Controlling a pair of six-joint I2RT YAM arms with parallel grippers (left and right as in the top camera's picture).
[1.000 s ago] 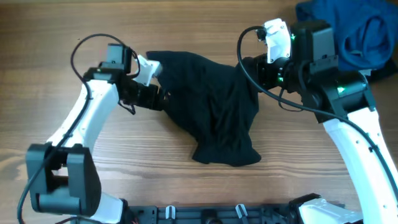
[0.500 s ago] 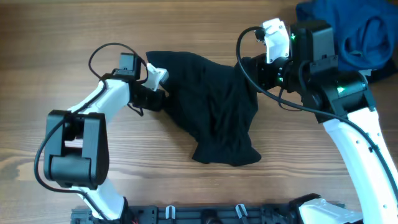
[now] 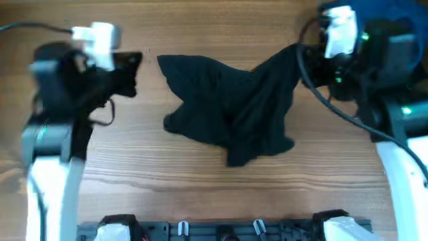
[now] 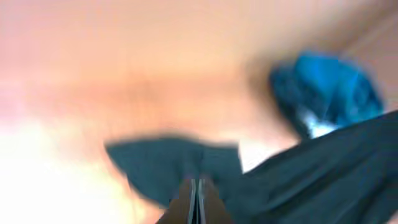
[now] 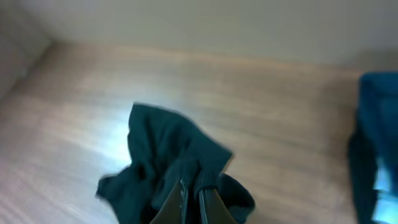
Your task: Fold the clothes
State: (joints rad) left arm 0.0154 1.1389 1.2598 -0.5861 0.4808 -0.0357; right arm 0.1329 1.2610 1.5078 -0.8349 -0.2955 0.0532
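Okay, wrinkled black soft-fabric garment (image 3: 227,107): bunched, left of the bright blue cloth heap (image 3: 394,12).
Right gripper (image 5: 191,186): I'm pinching its corner nearest that heap.
Left gripper (image 4: 196,194): pressed together, seemingly empty, farthest from the heap.
Far corner (image 3: 162,61): I'd grab it squarely, then pull taut.

Left gripper (image 4: 196,186) closed, right gripper (image 5: 191,185) closed, arms spread apart.
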